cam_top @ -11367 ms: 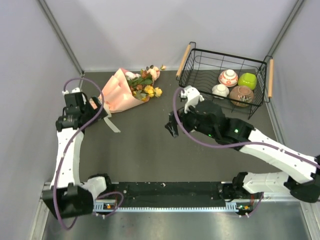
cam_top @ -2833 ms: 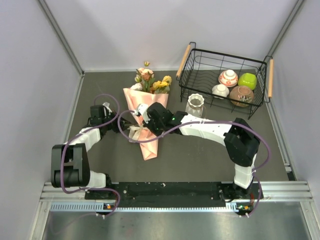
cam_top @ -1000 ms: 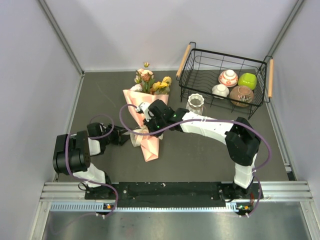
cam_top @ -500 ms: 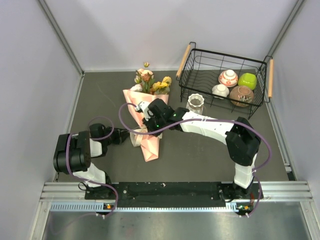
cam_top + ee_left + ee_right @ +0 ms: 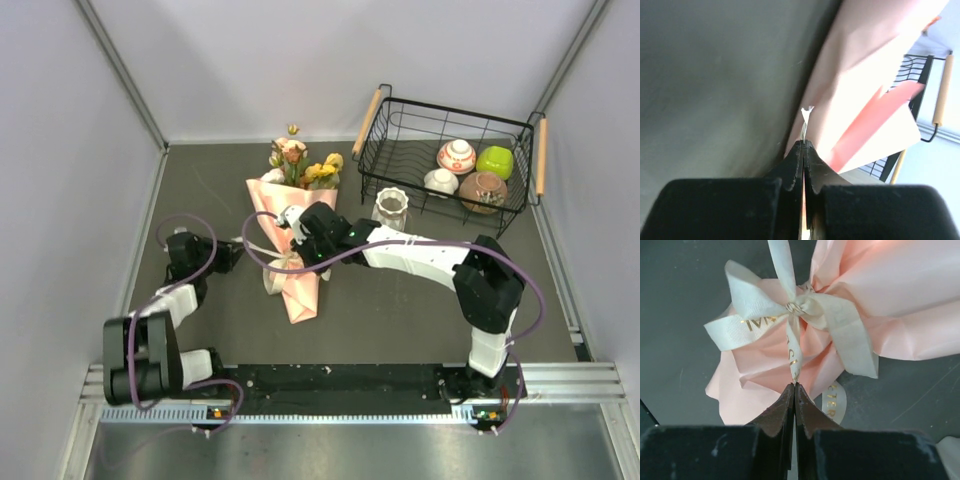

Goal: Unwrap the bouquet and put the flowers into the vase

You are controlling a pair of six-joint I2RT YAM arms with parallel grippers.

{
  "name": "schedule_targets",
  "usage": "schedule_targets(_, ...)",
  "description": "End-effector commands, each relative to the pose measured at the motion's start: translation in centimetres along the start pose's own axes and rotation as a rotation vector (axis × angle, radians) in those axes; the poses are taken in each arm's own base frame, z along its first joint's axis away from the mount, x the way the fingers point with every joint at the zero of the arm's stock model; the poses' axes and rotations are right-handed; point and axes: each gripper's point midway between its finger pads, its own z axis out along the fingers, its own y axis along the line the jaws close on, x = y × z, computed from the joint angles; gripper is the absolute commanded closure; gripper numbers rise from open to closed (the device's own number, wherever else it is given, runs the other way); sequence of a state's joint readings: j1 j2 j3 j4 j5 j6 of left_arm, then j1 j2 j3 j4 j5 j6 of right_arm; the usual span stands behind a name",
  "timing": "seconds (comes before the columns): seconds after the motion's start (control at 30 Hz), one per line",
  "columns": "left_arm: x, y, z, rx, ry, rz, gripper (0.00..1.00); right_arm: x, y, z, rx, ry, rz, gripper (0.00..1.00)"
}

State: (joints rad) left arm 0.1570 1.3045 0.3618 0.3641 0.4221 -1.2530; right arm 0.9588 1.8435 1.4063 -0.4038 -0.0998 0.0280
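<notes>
Top external view is showing the bouquet lying mid-table, flowers at the far end, vase near it; the right arm is covering its middle. Left wrist view is showing the left gripper pinching a ribbon tail, paper beyond blurring. Right wrist view is showing the right gripper clamping another tail; soft, slippery ribbon is probably wanting end grips, light paper gentle pulls.

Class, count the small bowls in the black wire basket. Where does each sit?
4, all in the basket: red-patterned bowl at the far side, green bowl right of it, white bowl near left, brown bowl near right. None looks hidden.
</notes>
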Motion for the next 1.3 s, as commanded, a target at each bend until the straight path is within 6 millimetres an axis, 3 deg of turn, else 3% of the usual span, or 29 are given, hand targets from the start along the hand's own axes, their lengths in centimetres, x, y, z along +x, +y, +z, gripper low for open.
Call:
schedule_targets(0.0, -2.1, -3.8, -2.2, 0.013, -0.108, 0.164, 1.0, -1.9, -1.2, -2.4, 0.075, -0.08, -0.011, 1.0)
schedule_targets(0.03, -2.4, -3.3, -2.5, -0.026, -0.124, 0.182, 1.0, -1.8, -1.4, -2.5, 0.089, -0.08, -0.002, 1.0)
schedule_targets(0.1, -2.8, -5.0, -3.5, -0.004, -0.151, 0.228, 1.0, -1.3, -2.1, -2.4, 0.127, -0.07, 0.007, 1.0)
schedule_targets(0.13, -2.8, -4.7, -3.9, -0.029, -0.157, 0.229, 1.0, -1.0, -2.3, -2.5, 0.142, -0.067, 0.018, 1.0)
schedule_targets(0.33, -4.8, -7.6, -6.9, -0.009, -0.293, 0.32, 1.0, 0.3, -3.4, -3.4, 0.21, -0.055, 0.025, 1.0)
schedule_targets(0.63, -7.2, -14.7, -13.5, 0.052, -0.501, 0.466, 1.0, 0.9, -2.0, -7.0, 0.144, -0.096, -0.004, 1.0)
schedule_targets(0.9, -6.7, -15.9, -13.6, 0.095, -0.467, 0.491, 1.0, 1.5, -1.5, -11.4, 0.133, -0.175, -0.018, 1.0)
schedule_targets(1.27, -5.2, -21.1, -15.8, 0.232, -0.42, 0.567, 1.0, 4.4, -4.6, -17.2, 0.343, -0.27, 0.023, 1.0)
